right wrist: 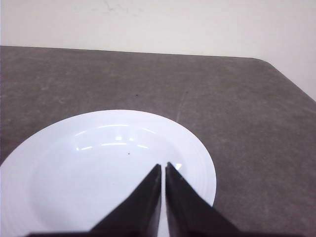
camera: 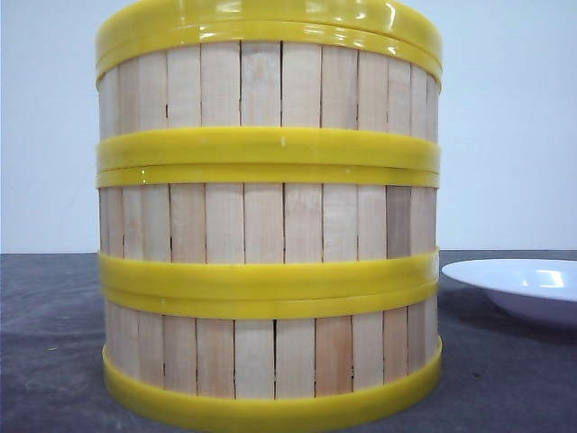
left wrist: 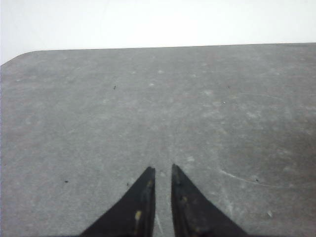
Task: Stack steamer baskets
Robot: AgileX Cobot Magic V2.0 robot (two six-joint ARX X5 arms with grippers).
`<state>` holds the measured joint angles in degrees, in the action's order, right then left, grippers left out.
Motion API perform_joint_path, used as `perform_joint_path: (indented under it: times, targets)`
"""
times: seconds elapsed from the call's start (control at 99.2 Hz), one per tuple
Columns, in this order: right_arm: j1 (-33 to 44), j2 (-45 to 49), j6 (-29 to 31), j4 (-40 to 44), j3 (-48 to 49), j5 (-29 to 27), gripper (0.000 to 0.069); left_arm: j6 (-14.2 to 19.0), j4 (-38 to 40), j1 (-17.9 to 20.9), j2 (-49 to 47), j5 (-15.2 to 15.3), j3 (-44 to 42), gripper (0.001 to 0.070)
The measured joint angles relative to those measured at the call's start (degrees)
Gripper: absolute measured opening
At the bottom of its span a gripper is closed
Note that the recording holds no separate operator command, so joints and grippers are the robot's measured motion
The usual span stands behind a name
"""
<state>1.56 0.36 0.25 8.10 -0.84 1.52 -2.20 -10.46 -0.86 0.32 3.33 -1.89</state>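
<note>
The three baskets (camera: 269,216) stand in one straight column on the tabletop (camera: 54,343), rims seated flush, so the stack looks finished. Beside it lies a plate (camera: 518,287). Both the left gripper (left wrist: 163,173) and right gripper (right wrist: 163,168) hover empty, fingers nearly together.

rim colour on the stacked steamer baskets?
Yellow rims on the steamer baskets, with pale wooden slats between; clearest in the front view.
</note>
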Motion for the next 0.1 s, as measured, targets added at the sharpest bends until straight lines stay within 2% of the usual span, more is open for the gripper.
perform_joint_path:
  times: [0.101]
  targets:
    - [0.0, 0.0, 0.0, -0.8, 0.0, 0.0, 0.0008, 0.0, 0.0, 0.0, 0.0, 0.0, 0.0, 0.0032]
